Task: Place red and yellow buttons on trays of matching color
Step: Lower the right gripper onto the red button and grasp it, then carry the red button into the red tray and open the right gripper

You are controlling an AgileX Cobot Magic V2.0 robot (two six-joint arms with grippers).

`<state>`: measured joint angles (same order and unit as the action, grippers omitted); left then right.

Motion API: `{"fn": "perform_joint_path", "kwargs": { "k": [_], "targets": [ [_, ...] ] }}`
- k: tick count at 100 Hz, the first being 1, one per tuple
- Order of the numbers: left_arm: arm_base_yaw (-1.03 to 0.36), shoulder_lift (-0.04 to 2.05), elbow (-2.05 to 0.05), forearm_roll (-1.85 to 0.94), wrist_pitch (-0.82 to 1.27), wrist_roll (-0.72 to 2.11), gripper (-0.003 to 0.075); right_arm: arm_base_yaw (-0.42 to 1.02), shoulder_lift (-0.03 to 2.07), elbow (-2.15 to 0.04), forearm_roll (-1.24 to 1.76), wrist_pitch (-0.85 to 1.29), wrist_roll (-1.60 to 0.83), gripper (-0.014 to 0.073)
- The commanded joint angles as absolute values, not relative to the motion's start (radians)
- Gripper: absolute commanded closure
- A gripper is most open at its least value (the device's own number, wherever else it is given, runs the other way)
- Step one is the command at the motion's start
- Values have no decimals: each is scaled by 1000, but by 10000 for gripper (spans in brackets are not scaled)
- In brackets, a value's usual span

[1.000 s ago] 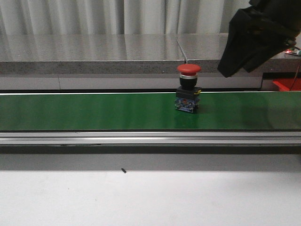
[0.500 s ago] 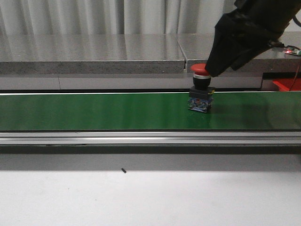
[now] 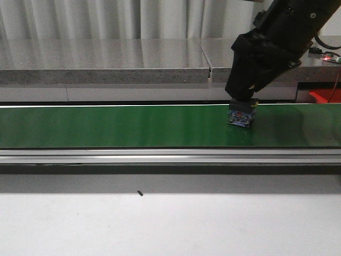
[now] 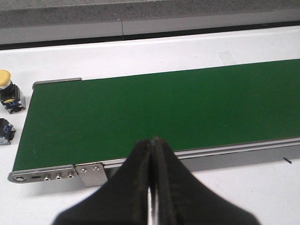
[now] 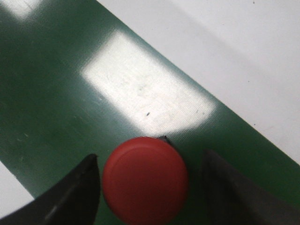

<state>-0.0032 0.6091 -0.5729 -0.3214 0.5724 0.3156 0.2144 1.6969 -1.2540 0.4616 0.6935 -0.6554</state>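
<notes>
A red button stands on the green conveyor belt [image 3: 106, 125]. In the front view only its black and blue base [image 3: 241, 116] shows, because my right gripper [image 3: 243, 97] has come down over its cap. In the right wrist view the red cap [image 5: 146, 179] sits between the two open fingers, with a gap on each side; the gripper [image 5: 150, 157] does not grip it. My left gripper [image 4: 153, 140] is shut and empty, above the belt's near rail. A yellow button [image 4: 5, 84] stands on the white table off the belt's end.
Part of another button's dark base [image 4: 4, 131] lies near the yellow one. A grey stone ledge [image 3: 106, 58] runs behind the belt. A red object [image 3: 325, 96] shows at the far right edge. An aluminium rail [image 3: 160, 156] borders the belt's front.
The red button has travelled right along the belt. My right gripper has come down from the upper right and now straddles its cap.
</notes>
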Motion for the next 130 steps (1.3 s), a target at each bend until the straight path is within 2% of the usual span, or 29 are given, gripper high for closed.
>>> {"fn": "perform_joint_path", "kwargs": {
  "k": [1,8,15,31,47,70,102,130],
  "targets": [
    [-13,608,-601,-343,500,305,741,213,1655,-1288,493,664,-645,254],
    [-13,608,-601,-343,500,305,741,213,1654,-1288,493,664,-616,356],
    [-13,608,-601,-343,500,305,741,213,1652,-1288,493,665,-599,403],
    [-13,608,-601,-343,500,305,741,190,1641,-1343,485,730,-558,403],
    [-13,608,-601,-343,500,305,741,97,1624,-1465,453,811,-493,403],
    [-13,608,-601,-343,500,305,741,-157,1626,-1601,449,847,-431,403],
    [-13,608,-601,-343,500,305,741,-471,1708,-1617,449,818,-393,403],
    [-13,608,-601,-343,500,305,741,-556,1864,-1617,449,741,-393,403]
  ]
}}
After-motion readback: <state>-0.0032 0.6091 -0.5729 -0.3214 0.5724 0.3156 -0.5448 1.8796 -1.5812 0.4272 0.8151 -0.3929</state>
